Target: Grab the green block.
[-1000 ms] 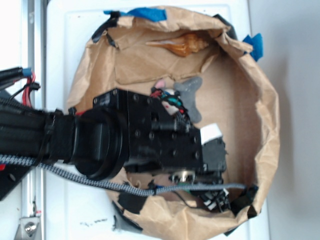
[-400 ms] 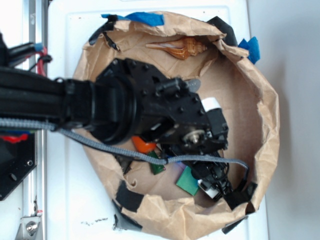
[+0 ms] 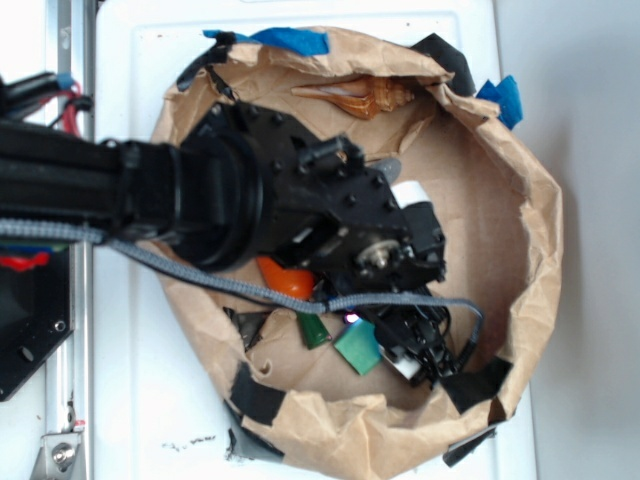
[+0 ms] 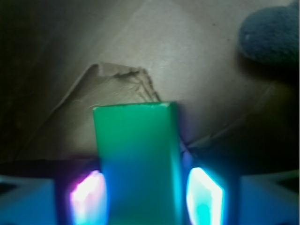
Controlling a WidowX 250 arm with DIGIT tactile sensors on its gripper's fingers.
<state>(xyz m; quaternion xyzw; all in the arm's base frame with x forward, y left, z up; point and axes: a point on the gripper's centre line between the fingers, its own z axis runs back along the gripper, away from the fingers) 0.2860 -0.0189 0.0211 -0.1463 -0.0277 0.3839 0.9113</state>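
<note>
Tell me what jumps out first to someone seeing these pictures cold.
In the exterior view, the big black arm reaches from the left across a crumpled brown paper bowl, its gripper low right of centre. In the wrist view, the green block fills the lower middle, standing between two glowing fingers; contact is unclear. An orange carrot peeks from under the arm, and a brown shell lies by the bowl's top rim.

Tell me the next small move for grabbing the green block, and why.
Probably close the hand now. In the wrist view the green block sits between the two lit fingers, with a narrow gap showing on each side, so it looks centred but not yet squeezed.
</note>
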